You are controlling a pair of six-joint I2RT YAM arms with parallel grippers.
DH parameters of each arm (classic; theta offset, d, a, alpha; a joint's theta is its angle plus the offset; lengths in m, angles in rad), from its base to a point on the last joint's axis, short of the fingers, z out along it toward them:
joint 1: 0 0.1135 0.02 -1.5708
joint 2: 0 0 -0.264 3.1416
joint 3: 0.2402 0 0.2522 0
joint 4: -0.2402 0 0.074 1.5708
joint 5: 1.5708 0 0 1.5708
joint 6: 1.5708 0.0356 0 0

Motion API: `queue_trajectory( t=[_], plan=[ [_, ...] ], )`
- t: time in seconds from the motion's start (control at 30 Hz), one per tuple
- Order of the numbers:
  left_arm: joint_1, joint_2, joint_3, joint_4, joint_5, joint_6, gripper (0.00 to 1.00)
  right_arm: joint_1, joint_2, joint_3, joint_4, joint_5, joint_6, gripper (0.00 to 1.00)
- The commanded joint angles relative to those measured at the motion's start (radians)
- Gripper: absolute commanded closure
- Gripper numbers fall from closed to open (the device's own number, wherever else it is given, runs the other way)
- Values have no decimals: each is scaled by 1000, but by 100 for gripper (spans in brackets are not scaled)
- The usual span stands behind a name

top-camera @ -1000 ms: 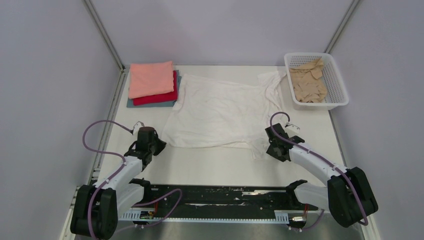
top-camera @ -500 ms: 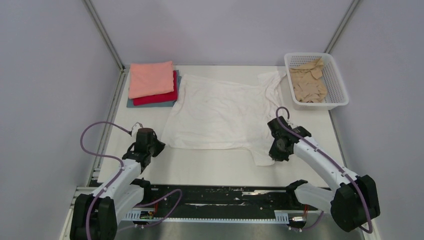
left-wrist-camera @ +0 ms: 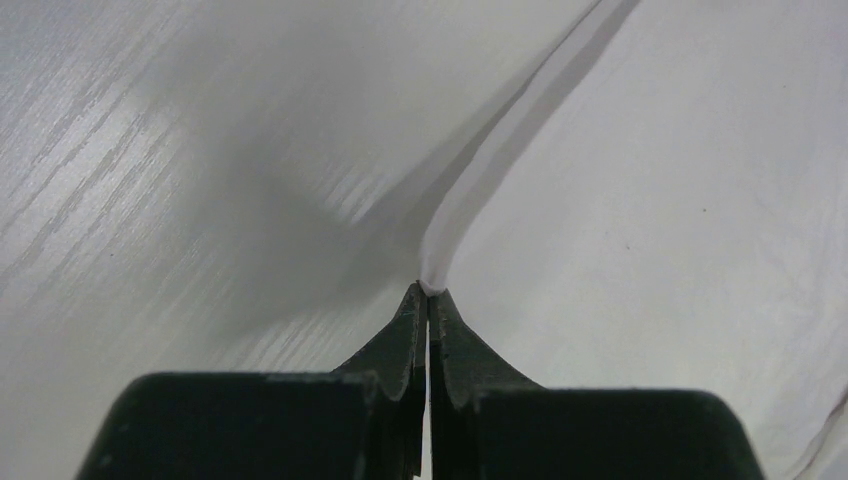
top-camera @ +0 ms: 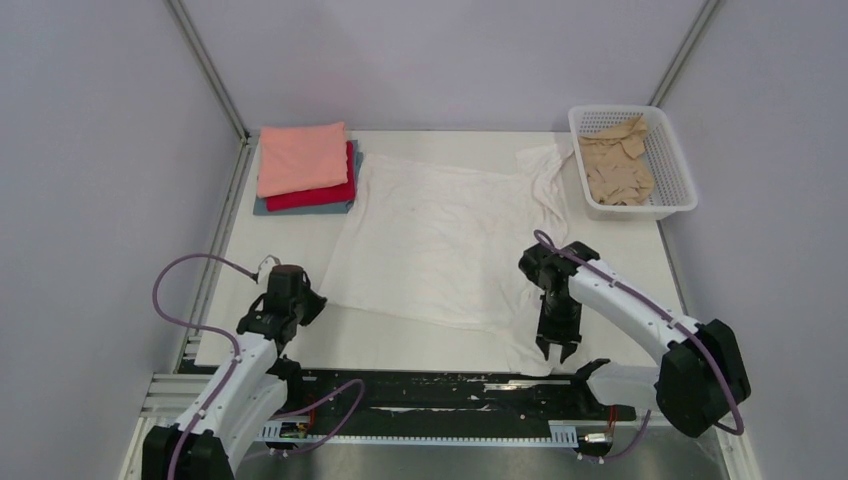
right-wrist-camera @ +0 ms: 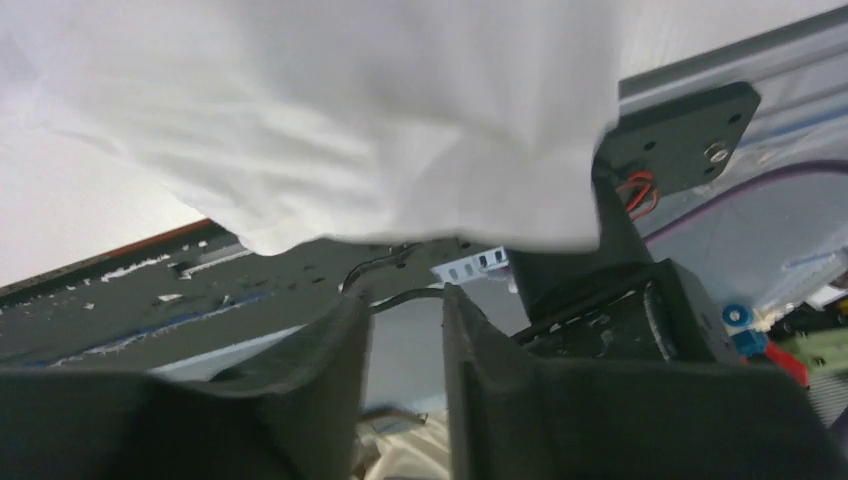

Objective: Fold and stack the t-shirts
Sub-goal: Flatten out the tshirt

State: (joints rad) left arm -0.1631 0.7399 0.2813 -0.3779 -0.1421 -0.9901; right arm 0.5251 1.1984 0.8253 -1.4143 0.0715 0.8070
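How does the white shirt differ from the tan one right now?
The white shirt lies spread out on the table; the tan shirt sits crumpled in the basket. The left gripper pinches the white shirt's edge; nothing touches the tan shirt. Neither is folded yet.

Bare table (top-camera: 290,235) offers an open lane between the left wall (top-camera: 110,200) and the spread white t-shirt (top-camera: 440,230). A second lane lies on the shirt's right, nearer than the white basket (top-camera: 640,211). Three folded shirts fill the far-left corner, salmon-pink t-shirt (top-camera: 300,158) over red t-shirt (top-camera: 335,192) and grey-blue t-shirt (top-camera: 300,209), just beside the white cloth. The basket, holding a tan t-shirt (top-camera: 615,170), fills the far-right corner by the right wall (top-camera: 770,200). Along the near edge, the black rail (top-camera: 430,392) and the right arm (top-camera: 625,300) bar the way. The white shirt's hem hangs just ahead of the right gripper (top-camera: 556,352), its fingers parted.
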Motion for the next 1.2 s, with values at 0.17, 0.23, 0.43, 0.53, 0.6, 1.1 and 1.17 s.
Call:
queue_trajectory(
  t=[0.17, 0.23, 0.43, 0.53, 0.6, 1.1, 1.17],
  plan=[
    [-1, -86, 21, -145, -57, -48, 100, 60, 34, 196, -70, 100, -17, 13],
    [0, -88, 43, -191, -88, -55, 100, 59, 31, 294, -55, 236, -4, 1],
    [-1, -122, 88, -268, -130, -66, 90, 53, -29, 306, 395, 346, -59, 0],
    [0, -142, 104, -257, -121, -50, 13, -30, -13, 246, 708, 211, -181, 0],
    [0, -139, 127, -241, -110, -31, 2, -81, 55, 276, 824, 155, -271, 0],
    [-52, 454, 332, 267, 291, 170, 0, -210, 926, 906, 877, 37, -921, 0],
    [-67, 565, 383, 250, 287, 183, 0, -236, 973, 945, 858, 24, -902, 0]
  ],
)
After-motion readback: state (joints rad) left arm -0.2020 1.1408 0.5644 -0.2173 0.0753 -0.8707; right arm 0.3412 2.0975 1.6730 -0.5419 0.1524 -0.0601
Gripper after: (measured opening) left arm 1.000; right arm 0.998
